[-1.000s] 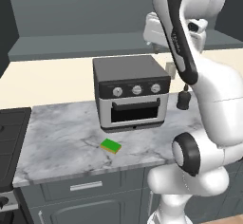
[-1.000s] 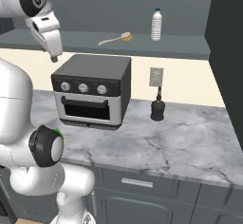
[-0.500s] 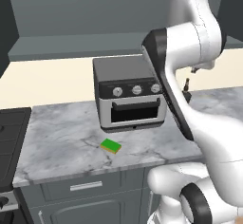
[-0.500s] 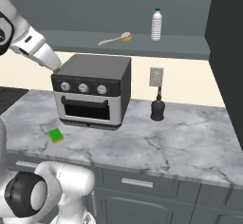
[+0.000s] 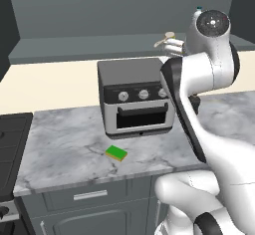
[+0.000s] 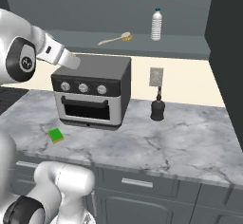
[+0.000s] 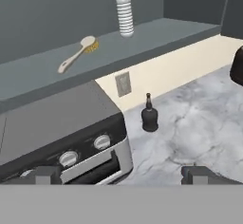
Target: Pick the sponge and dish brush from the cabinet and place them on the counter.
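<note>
Jaws stood wide apart, empty; gripper [image 7: 121, 175] hung above the toaster oven [image 7: 61, 133]. Sponge [image 5: 116, 153] lay before it; dish brush [image 7: 77, 53] next, needing a reach up-behind.

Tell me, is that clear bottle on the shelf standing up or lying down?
Standing upright: the bottle rests on its base on the cabinet shelf, cap on top.

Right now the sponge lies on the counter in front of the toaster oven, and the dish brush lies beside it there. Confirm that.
Wrong on the dish brush: the right base view shows it on the cabinet shelf, left of the clear bottle. The sponge does lie on the counter before the toaster oven.
</note>
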